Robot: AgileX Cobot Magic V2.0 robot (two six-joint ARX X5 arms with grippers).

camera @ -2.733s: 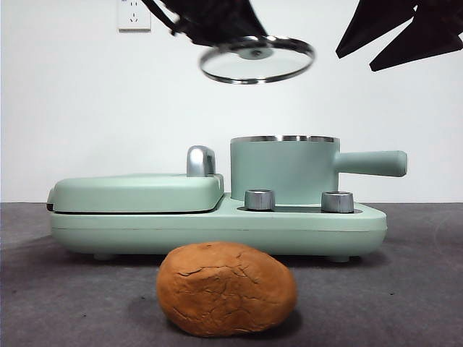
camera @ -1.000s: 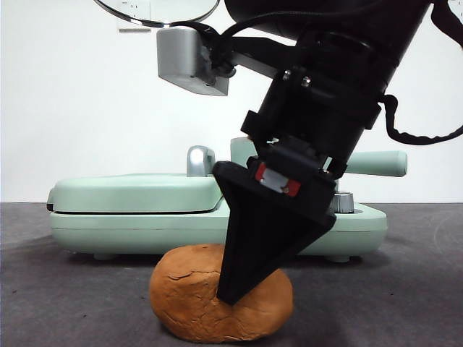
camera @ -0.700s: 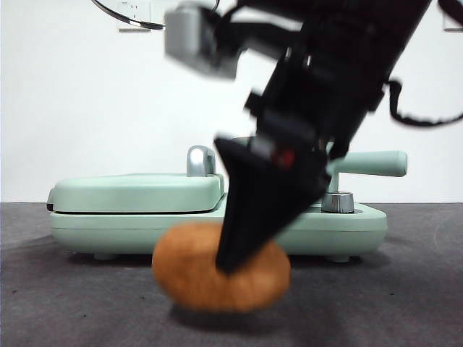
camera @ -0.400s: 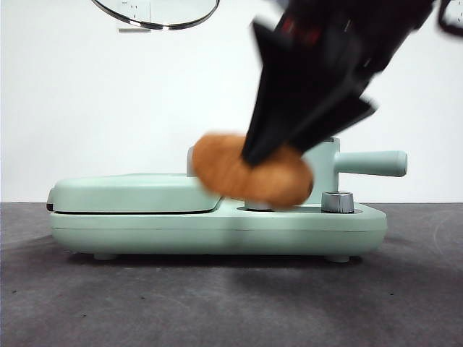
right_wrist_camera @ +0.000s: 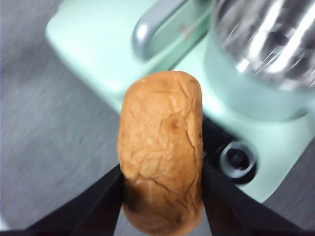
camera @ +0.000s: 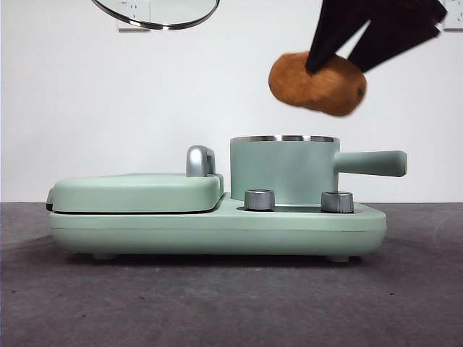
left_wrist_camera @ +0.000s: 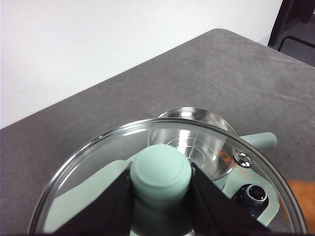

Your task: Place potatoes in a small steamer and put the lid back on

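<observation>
In the front view the orange-brown oval potato with cracked skin (camera: 317, 83) hangs above the small mint-green steamer pot with steel rim (camera: 283, 169), toward its handle side. It looks firm and rough, so a grip across its middle should hold.

The left wrist view shows the left gripper (left_wrist_camera: 160, 189) closed on the knob of the clear glass lid (left_wrist_camera: 98, 162); the fragile, slippery lid is cut off at the picture's edge.

In the right wrist view the right gripper (right_wrist_camera: 162, 194) clamps the potato's sides; the background is blurred.

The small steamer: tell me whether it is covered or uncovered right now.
Uncovered. The small steamer shows a bare steel rim, while the left pincer holds the lid by its knob, up and off to the side.
</observation>
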